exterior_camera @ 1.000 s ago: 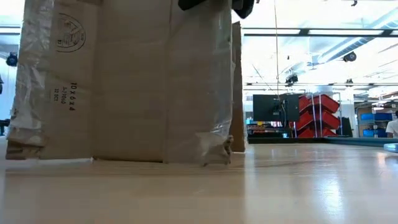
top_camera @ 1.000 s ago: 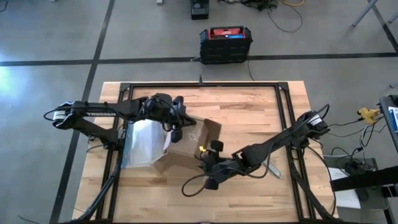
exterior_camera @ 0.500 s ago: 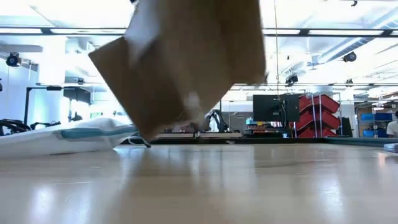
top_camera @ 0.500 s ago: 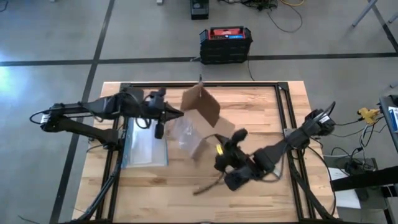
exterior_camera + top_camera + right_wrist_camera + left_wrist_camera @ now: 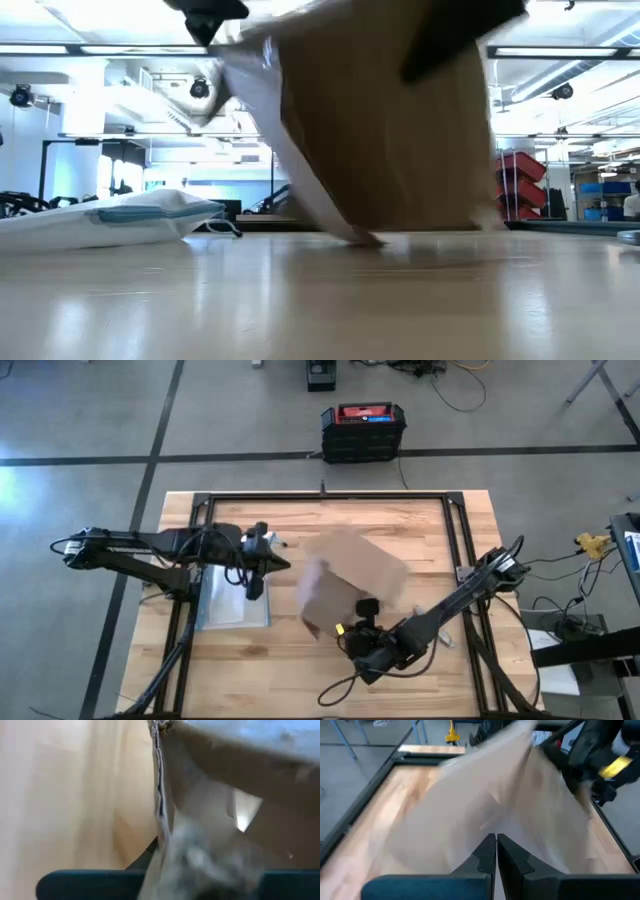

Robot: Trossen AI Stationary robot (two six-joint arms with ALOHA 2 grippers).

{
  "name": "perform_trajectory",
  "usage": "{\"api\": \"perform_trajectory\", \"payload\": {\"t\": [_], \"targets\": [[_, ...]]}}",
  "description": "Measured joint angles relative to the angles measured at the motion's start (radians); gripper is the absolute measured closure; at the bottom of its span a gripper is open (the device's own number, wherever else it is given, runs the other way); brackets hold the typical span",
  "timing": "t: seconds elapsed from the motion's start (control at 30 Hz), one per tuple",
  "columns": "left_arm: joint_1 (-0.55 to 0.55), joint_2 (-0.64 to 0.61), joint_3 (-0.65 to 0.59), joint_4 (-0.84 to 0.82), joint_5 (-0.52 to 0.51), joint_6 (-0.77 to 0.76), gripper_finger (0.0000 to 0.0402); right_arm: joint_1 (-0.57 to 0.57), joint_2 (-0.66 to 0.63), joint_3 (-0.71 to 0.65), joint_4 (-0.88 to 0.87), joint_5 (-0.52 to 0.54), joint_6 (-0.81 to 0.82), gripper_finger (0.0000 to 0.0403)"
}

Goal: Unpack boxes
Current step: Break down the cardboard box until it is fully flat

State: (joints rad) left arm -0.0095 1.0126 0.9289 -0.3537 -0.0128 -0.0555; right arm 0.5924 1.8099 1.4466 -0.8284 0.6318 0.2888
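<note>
As we judge it: box (image 5: 352, 575) emptied, pinched by right hand (image 5: 358, 622); pouch (image 5: 232, 597) out beside left hand (image 5: 262, 550), fingers pressed together.

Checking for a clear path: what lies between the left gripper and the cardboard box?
Only bare wooden table, seen in the high view. The left gripper is shut beside the clear pouch; the box hangs from the right gripper.

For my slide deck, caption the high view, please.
Right claw grips the cardboard box mid-table; left claw shut beside the clear pouch.
</note>
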Motion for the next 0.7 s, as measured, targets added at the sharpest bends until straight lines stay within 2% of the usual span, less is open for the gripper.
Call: {"api": "perform_trajectory", "payload": {"t": [0.1, 0.33, 0.43, 0.57, 0.7], "targets": [[-0.024, 0.003, -0.066, 0.051, -0.002, -0.042, 0.0401, 0.0, 0.005, 0.001, 0.012, -0.083, 0.038, 0.0403], [-0.071, 0.054, -0.24, 0.303, -0.003, -0.12, 0.0402, 0.0, -0.002, 0.002, 0.024, -0.112, 0.097, 0.0389], [-0.076, 0.085, -0.298, 0.38, -0.005, -0.16, 0.0401, 0.007, -0.005, 0.002, 0.005, -0.121, 0.135, 0.0358], [-0.076, 0.129, -0.356, 0.399, -0.036, -0.193, 0.0401, 0.03, -0.025, 0.008, -0.009, -0.12, 0.161, 0.0306], [-0.081, 0.197, -0.429, 0.532, -0.028, -0.224, 0.0401, 0.048, -0.048, 0.008, -0.028, -0.07, 0.195, 0.0265]]}}
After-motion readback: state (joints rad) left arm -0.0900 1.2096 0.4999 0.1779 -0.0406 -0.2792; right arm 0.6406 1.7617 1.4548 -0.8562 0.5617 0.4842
